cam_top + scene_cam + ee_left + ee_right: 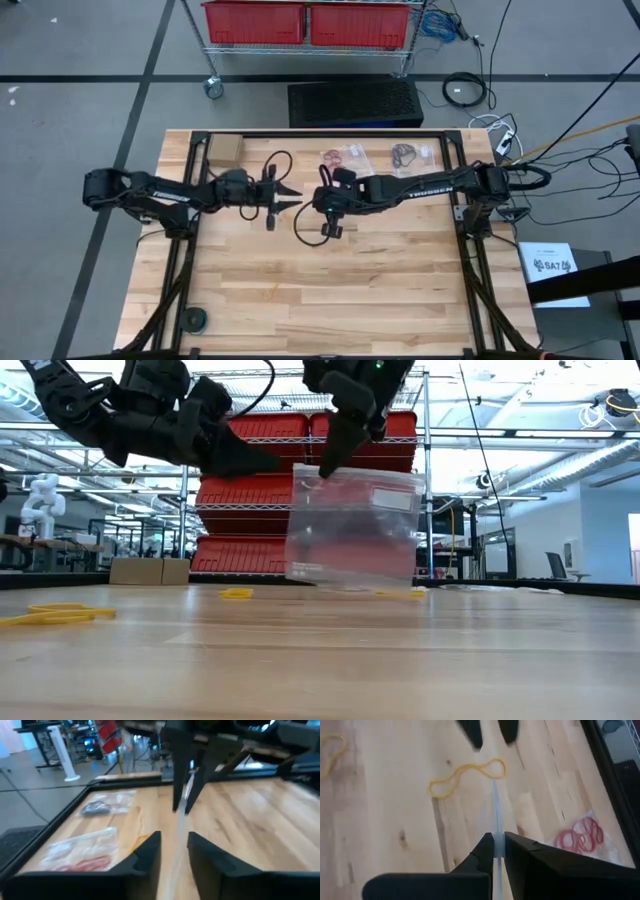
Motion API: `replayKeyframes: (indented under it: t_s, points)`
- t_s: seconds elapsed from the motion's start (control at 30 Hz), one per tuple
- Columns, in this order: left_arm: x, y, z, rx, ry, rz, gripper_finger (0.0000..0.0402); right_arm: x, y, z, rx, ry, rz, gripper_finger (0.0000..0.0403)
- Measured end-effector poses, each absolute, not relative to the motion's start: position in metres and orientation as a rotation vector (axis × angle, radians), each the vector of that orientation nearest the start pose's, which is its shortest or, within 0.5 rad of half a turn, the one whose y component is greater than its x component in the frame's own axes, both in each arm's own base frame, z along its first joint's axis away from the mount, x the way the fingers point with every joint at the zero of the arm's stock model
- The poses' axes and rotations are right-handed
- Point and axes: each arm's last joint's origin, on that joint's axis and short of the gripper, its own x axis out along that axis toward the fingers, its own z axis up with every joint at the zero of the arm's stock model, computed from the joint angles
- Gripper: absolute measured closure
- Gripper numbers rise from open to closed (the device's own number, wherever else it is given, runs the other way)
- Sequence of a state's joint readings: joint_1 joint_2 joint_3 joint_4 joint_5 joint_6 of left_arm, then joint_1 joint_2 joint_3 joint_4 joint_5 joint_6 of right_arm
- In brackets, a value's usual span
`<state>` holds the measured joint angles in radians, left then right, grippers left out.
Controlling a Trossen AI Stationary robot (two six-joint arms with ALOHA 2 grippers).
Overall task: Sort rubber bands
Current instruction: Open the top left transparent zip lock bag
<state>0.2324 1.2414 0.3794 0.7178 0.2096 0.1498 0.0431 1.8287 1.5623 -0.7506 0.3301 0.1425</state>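
Yellow rubber bands point(55, 614), thin floppy loops, lie loose on the wooden table point(330, 660) closest to the low camera; 1 more yellow loop point(467, 776) sits under the hanging bag, others near its base.

Clear plastic zip bag point(352, 525) hangs upright mid-table, bottom edge apparently just touching the wood. Right gripper point(498, 851) is clamped tight on its top edge, so the bag dangles from 1 corner. Judging by that, it's held up as an open target for loading, not for carrying.

Left gripper point(174, 851) sits level with the bag, just beside its edge, fingers parted with a narrow gap and nothing between them. Bag edge lines up with that gap: looks like it is placed to pinch the other side and spread the mouth.

Far edge of table: 2 flat clear bags, one with red bands point(82, 864), one with dark bands point(97, 808). Sorted by colour, so yellow is likely this bag's lot.
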Motion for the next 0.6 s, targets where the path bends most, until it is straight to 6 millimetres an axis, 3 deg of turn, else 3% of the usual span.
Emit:
replayKeyframes:
  t_s: [0.27,0.47,0.6]
  points:
    - [0.249,0.045,0.189,0.078,0.15,-0.019,0.024,0.393,0.01,0.275,-0.063,0.94,-0.294,0.0394]
    - [0.26,0.041,0.187,0.077,0.165,-0.036,0.024,0.392,0.01,0.275,-0.065,0.941,-0.293,0.0394]
    - [0.262,0.043,0.191,0.085,0.14,0.004,0.0269,0.393,0.01,0.275,-0.066,0.94,-0.293,0.0394]
